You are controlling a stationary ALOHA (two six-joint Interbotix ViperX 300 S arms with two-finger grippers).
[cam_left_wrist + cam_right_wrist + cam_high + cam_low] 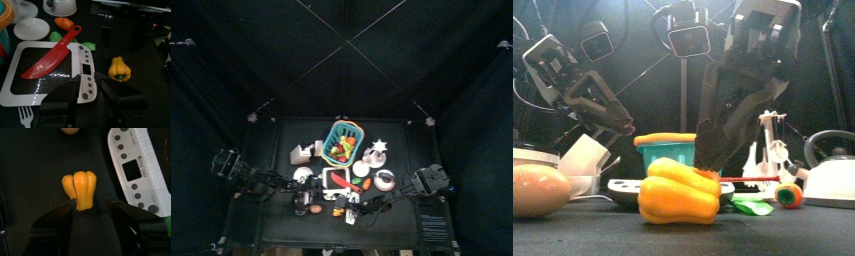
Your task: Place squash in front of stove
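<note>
Directly over the squash (81, 189), right end effector (89, 204) open, its jaws spread to either side of the squash's narrow end, not clamped. Squash yellow-orange, lobed, lying on the bare black counter (40, 173) just beside the stove (40, 70), off the stove's white control-panel edge. Red knife (52, 58) lies diagonally across the stove's black top. Left end effector (85, 90) hangs above the stove's panel edge, well apart from the squash; its jaws look parted.
</note>
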